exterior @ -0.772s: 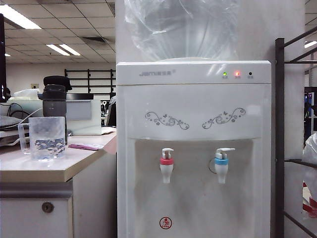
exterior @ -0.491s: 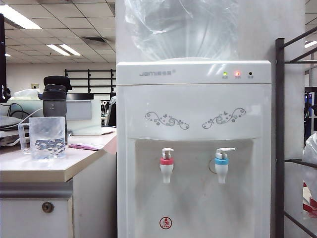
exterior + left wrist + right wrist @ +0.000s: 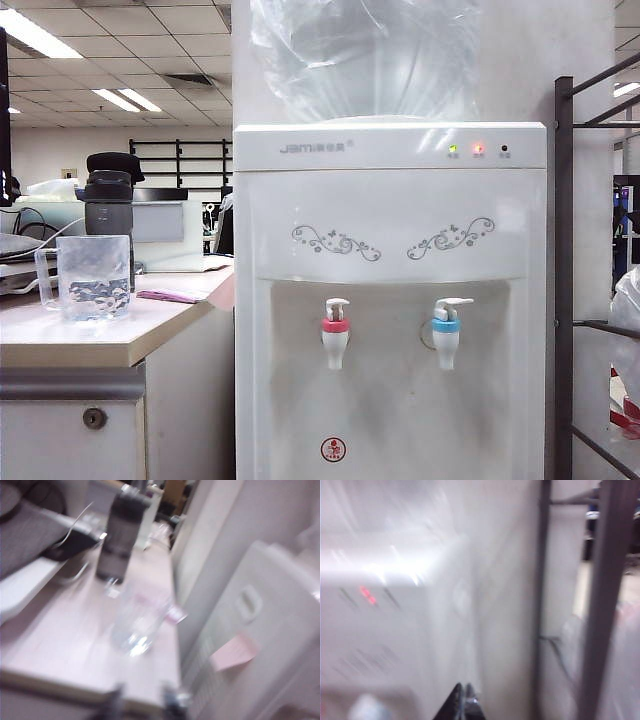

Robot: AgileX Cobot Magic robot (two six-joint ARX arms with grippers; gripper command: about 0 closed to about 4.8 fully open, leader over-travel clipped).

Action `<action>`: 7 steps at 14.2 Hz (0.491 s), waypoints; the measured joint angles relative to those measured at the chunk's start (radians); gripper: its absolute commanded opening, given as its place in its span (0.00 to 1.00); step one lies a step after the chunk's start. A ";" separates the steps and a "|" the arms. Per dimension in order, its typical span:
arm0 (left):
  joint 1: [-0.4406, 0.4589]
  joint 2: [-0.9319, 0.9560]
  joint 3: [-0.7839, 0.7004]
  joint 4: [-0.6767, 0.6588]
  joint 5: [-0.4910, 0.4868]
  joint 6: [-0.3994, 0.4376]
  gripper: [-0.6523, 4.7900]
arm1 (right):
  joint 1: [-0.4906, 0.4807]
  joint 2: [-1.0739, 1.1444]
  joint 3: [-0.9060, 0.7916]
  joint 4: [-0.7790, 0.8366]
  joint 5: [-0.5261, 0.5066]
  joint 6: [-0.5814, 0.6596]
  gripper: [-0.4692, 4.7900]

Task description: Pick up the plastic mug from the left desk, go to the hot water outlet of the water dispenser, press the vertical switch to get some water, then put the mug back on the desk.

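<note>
The plastic mug (image 3: pixel 94 278) stands upright on the left desk (image 3: pixel 70 345), near its front edge, and no gripper touches it. Its handle points to the left in the exterior view. Just behind it stands a dark grey flask (image 3: pixel 110 197) with a black lid, and to the right of the mug a flat pink packet (image 3: pixel 172 296) lies on the desk top. Behind the flask there are cables and a pale box, not easy to read.

The water dispenser (image 3: pixel 390 300) stands directly beside the desk, on its right. The hot water outlet (image 3: pixel 335 334) with the red collar hangs in the recess, and the vertical switch (image 3: pixel 337 306) sits on top of it. The tap with the blue collar (image 3: pixel 446 334) is to its right. A dark metal rack (image 3: pixel 580 280) stands on the right of the dispenser.

No arm shows in the exterior view. In the left wrist view, which is blurred, the left gripper (image 3: pixel 142 702) is at the edge of the picture before the desk front, with the mug (image 3: pixel 135 622) ahead of it and apart. Its two fingers stand a little apart and hold nothing. In the right wrist view, also very blurred, the right gripper (image 3: pixel 461 702) is closed, the tips together and empty, facing the dispenser's white side (image 3: pixel 395 610) and the rack post (image 3: pixel 607 595). The bottle on the dispenser is cut off at the top.
</note>
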 measured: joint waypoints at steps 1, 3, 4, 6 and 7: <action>0.000 0.000 0.033 -0.006 0.016 -0.005 1.00 | 0.015 -0.002 0.058 -0.003 -0.021 0.008 0.99; 0.000 0.000 0.105 -0.048 0.034 0.001 1.00 | 0.052 0.002 0.207 -0.039 -0.043 0.000 0.99; 0.000 0.000 0.150 -0.075 0.036 0.014 1.00 | 0.058 0.025 0.291 -0.095 -0.043 -0.019 1.00; 0.000 0.111 0.307 -0.021 0.082 0.014 1.00 | 0.060 0.263 0.535 -0.209 -0.171 -0.064 1.00; 0.000 0.266 0.377 0.043 0.128 0.014 1.00 | 0.061 0.407 0.624 -0.209 -0.270 -0.069 1.00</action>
